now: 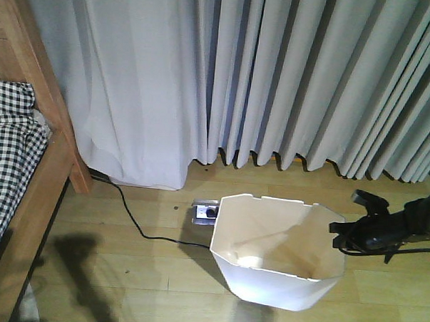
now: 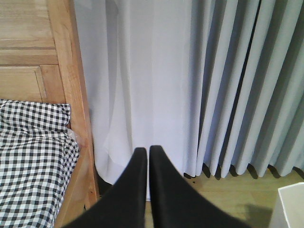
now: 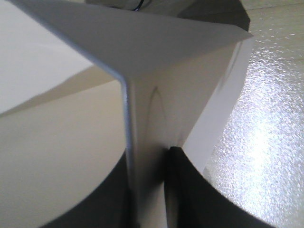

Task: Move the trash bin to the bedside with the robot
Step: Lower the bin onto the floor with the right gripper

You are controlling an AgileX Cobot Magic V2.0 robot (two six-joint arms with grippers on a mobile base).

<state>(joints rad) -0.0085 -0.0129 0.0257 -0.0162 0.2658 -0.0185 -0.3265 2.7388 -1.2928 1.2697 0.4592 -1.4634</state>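
Grey curtains (image 1: 276, 78) hang in folds across the whole back of the room, down to a pale wooden floor (image 1: 124, 271). Your trash bin (image 1: 266, 286) stands upright on that floor toward the right, and nothing shows inside its cream interior. The bed (image 1: 50, 175), with its wooden frame and checked bedding, is at the far left, well apart from the bin.

Your right hand (image 1: 338, 234) is on the bin's right rim. The right wrist view shows the thin wall pinched between its two fingers, one inside and one outside, so the grip looks made. Your left hand (image 2: 146, 151) has its fingers pressed together with nothing between them. It points at the curtains beside the bed frame.

By my reading the grasp is done and the move itself remains. You have yet to bring the bin across the open floor, set it beside the bed and let go.

Watch the black cable (image 1: 130, 218). It runs along the floor from near the bedpost to a power strip (image 1: 204, 212) just behind the bin's back-left corner, so it lies across your likely path. A dragged bin could snag it, and the thin wall may flex in a one-sided grip.
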